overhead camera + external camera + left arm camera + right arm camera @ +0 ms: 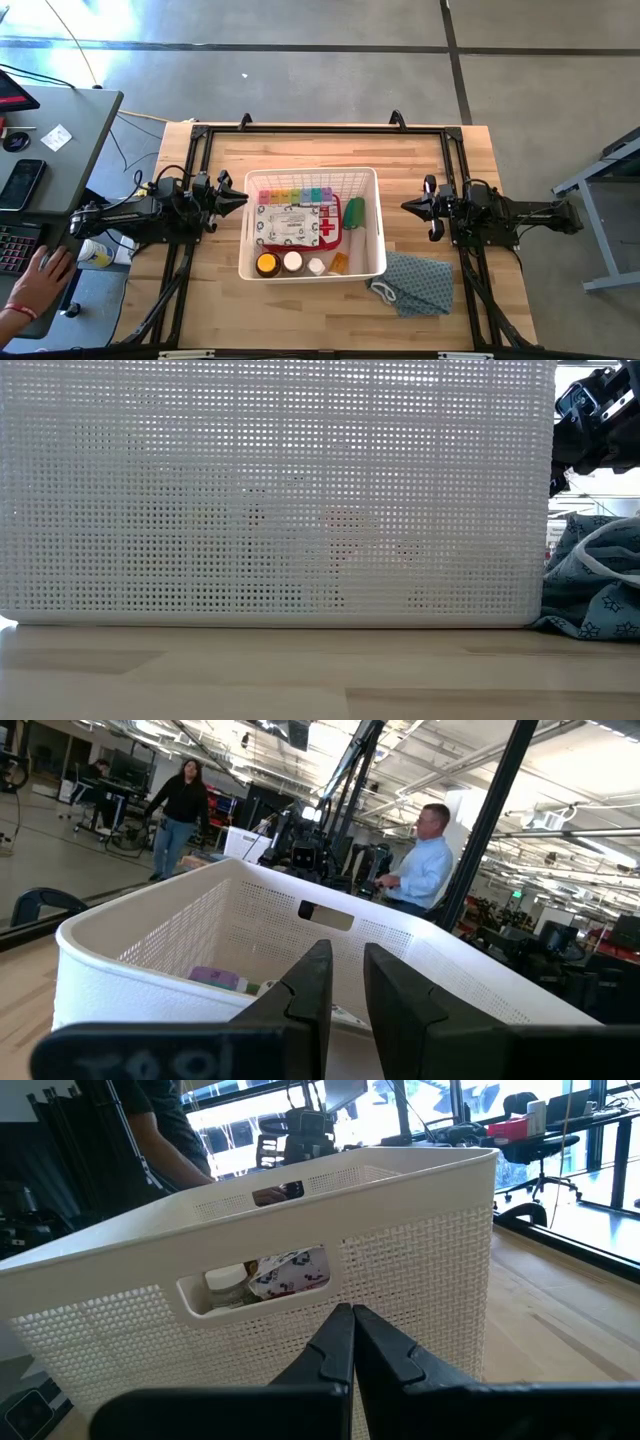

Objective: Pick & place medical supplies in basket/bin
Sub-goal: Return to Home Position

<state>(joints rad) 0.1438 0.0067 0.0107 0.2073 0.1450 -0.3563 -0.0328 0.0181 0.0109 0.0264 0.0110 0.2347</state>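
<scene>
High view: the white basket (380, 225) is sitting at the middle of the bench (220, 310), between the two arms. Inside it, the rainbow pill organiser (292, 195) is lying along the far wall. The red first-aid case (296, 224) is lying flat in the centre, and a green roll (354, 213) is resting just beside the case on the right arm's side. Along the near wall four small containers are standing in a row: an amber-topped bottle (266, 264), a white-capped bottle (292, 262), a smaller white bottle (316, 266) and an orange bottle (339, 263).

The left claw (243, 197) is hovering just outside the basket's left wall. The left wrist view is showing its fingers (310, 990) narrowly apart and holding nothing. The right claw (405, 206) is hovering near the opposite wall, apart from it. The right wrist view is showing its fingers (335, 1335) pressed together and empty.

A blue-grey patterned cloth (415, 283) is lying on the bench just beside the basket's near right corner. A person's hand (40, 275) is resting at a grey side desk (60, 110) beyond the left arm.
</scene>
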